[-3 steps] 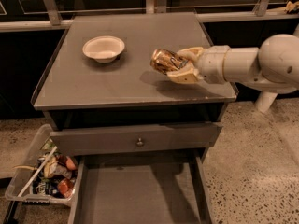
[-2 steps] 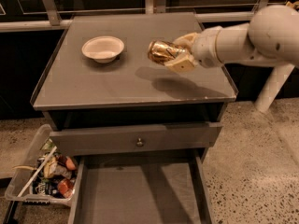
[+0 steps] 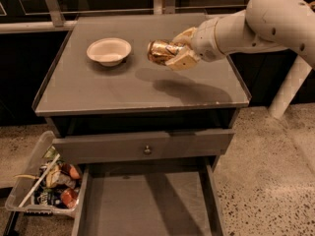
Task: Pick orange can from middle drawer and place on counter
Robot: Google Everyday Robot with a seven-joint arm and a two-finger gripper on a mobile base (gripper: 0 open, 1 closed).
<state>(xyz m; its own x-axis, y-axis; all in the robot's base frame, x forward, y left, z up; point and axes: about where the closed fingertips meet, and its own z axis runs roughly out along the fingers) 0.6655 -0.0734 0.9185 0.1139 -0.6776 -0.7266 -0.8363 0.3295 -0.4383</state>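
Observation:
The orange can is shiny golden-orange and lies sideways in my gripper, which is shut on it. The gripper holds the can in the air above the middle of the counter, just right of a white bowl. A shadow of the can and arm falls on the counter below. The arm reaches in from the upper right. The middle drawer is pulled out at the bottom, its flat grey floor bare.
A white bowl sits on the counter's left half. The closed upper drawer front with a round knob is below the counter. A clear bin of snack packets stands on the floor at the left. A white post stands at the right.
My gripper with the can has moved left and farther back over the counter, closer to the white bowl. The bowl and drawers have not moved.

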